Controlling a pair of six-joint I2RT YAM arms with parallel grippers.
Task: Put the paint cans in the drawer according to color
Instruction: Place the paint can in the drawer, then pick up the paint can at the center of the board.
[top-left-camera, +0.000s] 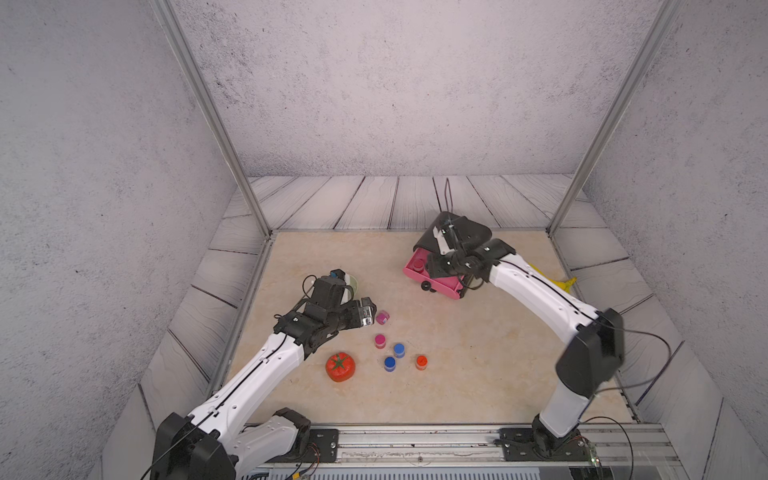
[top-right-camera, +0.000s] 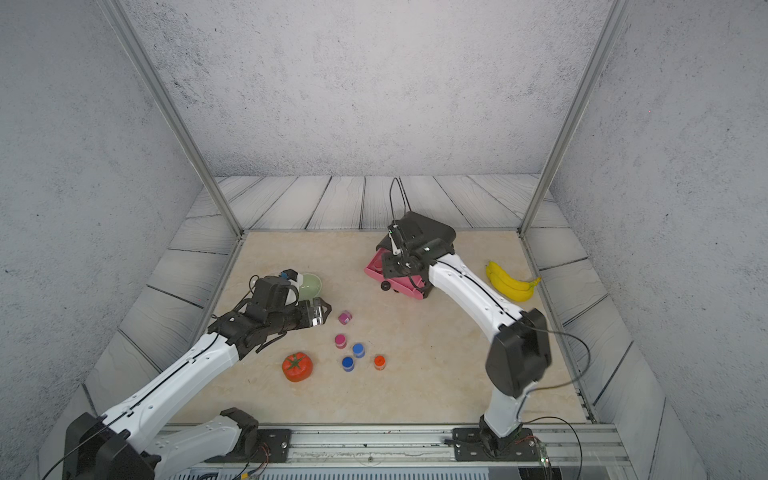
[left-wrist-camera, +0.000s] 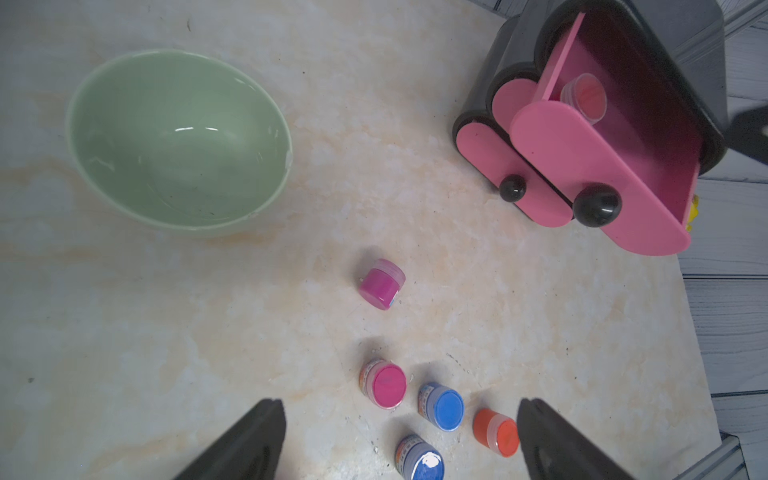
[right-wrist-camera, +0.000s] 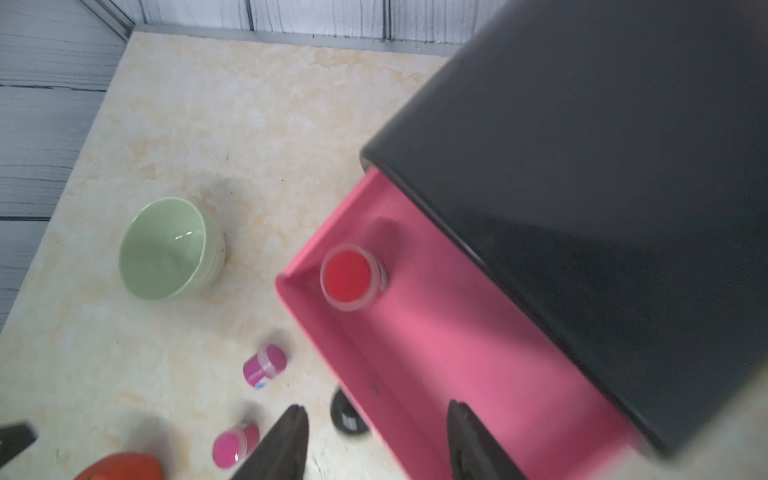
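One paint can (right-wrist-camera: 348, 277) in the open drawer (right-wrist-camera: 457, 353), five cans (top-left-camera: 399, 350) on the worktop (top-left-camera: 478, 353) before it, tomato (top-left-camera: 340, 366) left of them.

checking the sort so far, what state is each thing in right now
top drawer, pulled open
red paint can, upright inside the top drawer
other two drawers, shut
magenta paint can, tipped on its side
second magenta paint can, upright
blue paint can, upright
second blue paint can, upright
orange-red paint can, upright on the table
green bowl, upright, empty
left gripper, open, empty
right gripper, open, empty
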